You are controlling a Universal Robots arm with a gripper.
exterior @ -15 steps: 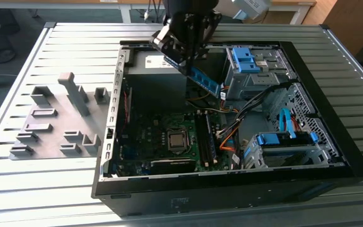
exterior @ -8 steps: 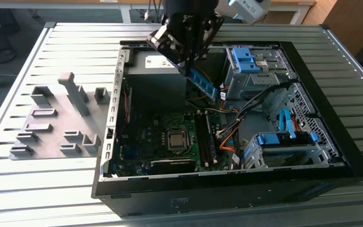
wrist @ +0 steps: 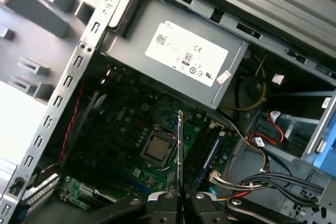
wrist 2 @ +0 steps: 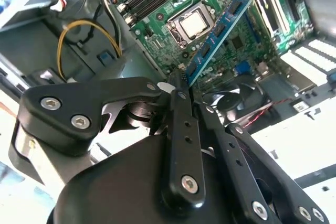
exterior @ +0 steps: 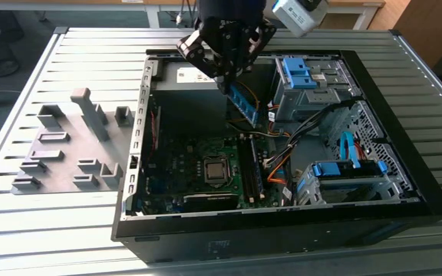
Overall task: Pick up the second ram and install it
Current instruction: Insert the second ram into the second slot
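Observation:
The second ram (exterior: 245, 105), a thin blue board with black chips, hangs tilted in the air above the open computer case (exterior: 140, 144). My gripper (exterior: 225, 81) is shut on its upper end. In the second wrist view the black fingers (wrist 2: 181, 103) pinch the ram (wrist 2: 220, 27), which slants out over the green motherboard (wrist 2: 252, 51). In the first wrist view the ram (wrist: 179, 145) appears edge-on as a thin line rising from the gripper (wrist: 178, 199), over the processor socket (wrist: 156, 148) and beside the memory slots (wrist: 206, 148). A stick sits in the slots (exterior: 252, 167) on the board.
A grey holder tray (exterior: 67, 144) with upright blocks lies on the slatted table at the exterior view's left. Inside the case are the power supply (wrist: 184, 51), light-blue drive brackets (exterior: 301, 72) (exterior: 347, 168), and loose cables (exterior: 282, 155) next to the slots.

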